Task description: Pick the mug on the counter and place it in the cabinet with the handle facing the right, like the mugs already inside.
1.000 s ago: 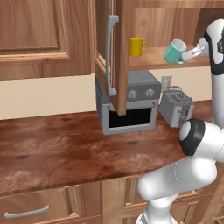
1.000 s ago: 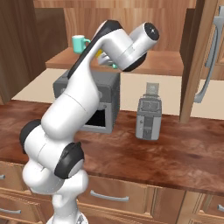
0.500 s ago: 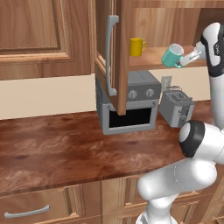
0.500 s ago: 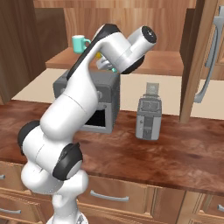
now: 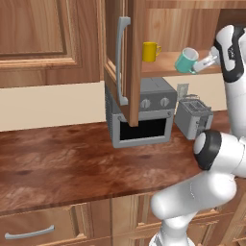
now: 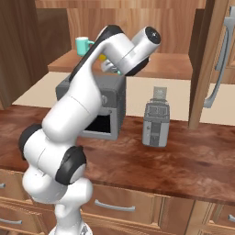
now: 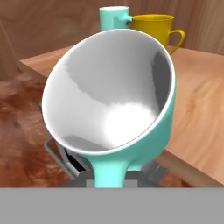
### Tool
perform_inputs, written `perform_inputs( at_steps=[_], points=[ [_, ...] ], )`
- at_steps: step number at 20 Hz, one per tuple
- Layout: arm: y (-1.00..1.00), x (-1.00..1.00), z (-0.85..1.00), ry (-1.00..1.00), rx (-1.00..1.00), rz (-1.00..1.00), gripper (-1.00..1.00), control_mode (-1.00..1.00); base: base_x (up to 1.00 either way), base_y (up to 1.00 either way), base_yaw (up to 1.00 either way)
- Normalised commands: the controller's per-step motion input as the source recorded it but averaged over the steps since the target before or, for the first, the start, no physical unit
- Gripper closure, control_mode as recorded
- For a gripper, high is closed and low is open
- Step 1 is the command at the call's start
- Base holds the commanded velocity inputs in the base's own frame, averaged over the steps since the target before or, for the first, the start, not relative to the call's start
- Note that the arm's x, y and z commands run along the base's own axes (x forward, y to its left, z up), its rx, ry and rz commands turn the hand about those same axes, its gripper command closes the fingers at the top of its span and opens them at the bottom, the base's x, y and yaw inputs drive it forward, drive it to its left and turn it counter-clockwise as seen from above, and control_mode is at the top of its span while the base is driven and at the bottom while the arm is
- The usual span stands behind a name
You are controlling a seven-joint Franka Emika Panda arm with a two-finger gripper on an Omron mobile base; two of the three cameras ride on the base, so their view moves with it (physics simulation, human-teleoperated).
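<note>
My gripper (image 5: 202, 63) is shut on the teal mug (image 5: 185, 61), which hangs tilted just over the front edge of the cabinet (image 5: 166, 67) shelf, right of the yellow mug (image 5: 151, 51). In the hand view the teal mug (image 7: 131, 144) looms close with its white inside facing the camera and its handle down at my gripper (image 7: 111, 175). Beyond it stand the yellow mug (image 7: 158, 27), handle to the right, and a second teal mug (image 7: 113, 17). That second teal mug (image 6: 82, 45) stands at the shelf's far end. The counter (image 5: 62, 163) lies below.
The open cabinet door (image 5: 135, 62) with its grey bar handle (image 5: 120, 57) juts out left of the shelf. A grey toaster oven (image 5: 144, 117) and a toaster (image 5: 193, 117) stand on the counter under the cabinet. From the right, a second door (image 6: 207, 59) stands beside the toaster (image 6: 156, 121).
The gripper has carried the teal mug a little to the left and down, closer to the shelf edge and the yellow mug. Nothing else moved.
</note>
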Motion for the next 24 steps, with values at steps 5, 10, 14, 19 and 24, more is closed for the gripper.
perform_inputs(
  at_steps=[5,10,14,19,24],
  points=[
    [0.0,0.49,-0.05,0.0,0.0,0.0,1.0,-1.0,0.0,0.0,0.0],
    [0.0,0.46,-0.08,0.0,0.0,0.0,1.0,-1.0,0.0,0.0,0.0],
    [0.0,0.45,-0.08,0.0,0.0,0.0,1.0,-1.0,0.0,0.0,0.0],
    [0.0,0.36,-0.17,0.0,0.0,0.01,1.0,-1.0,0.0,0.0,0.0],
    [0.0,0.19,-0.16,0.0,0.0,0.07,1.0,-1.0,0.0,0.0,0.0]
  ],
)
